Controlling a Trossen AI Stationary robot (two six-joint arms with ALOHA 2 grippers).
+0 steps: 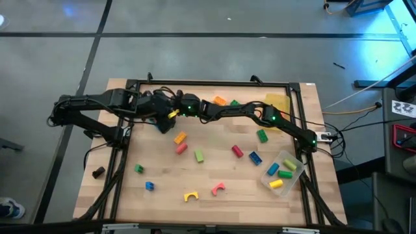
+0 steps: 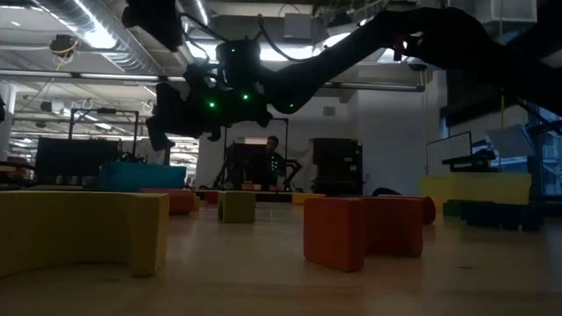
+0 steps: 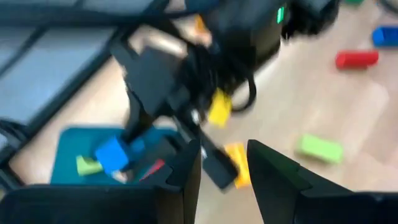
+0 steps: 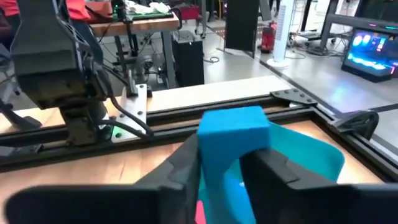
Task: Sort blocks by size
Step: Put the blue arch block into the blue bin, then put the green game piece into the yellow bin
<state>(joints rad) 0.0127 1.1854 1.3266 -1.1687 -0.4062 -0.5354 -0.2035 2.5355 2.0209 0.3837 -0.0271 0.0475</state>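
Observation:
My right gripper reaches across from the table's right side and is shut on a blue block. It holds the block over the teal tray at the far left. In the left wrist view the same blue block hangs above the tray, where a yellow-green piece lies. My left gripper hovers close by, tilted down, open and with nothing between its fingers. Loose blocks lie on the wood, among them an orange one and a green one. My right gripper pinches the blue block by two opposite sides between its two fingers. The fingers lie nearly level and come from the table's right side. The block stands lifted clear above the teal tray.
A clear tray holding a few blocks sits near the right edge, and a yellow tray at the far right. A yellow arch and a pink arch lie near the front. A black lump lies at the left, outside the black frame.

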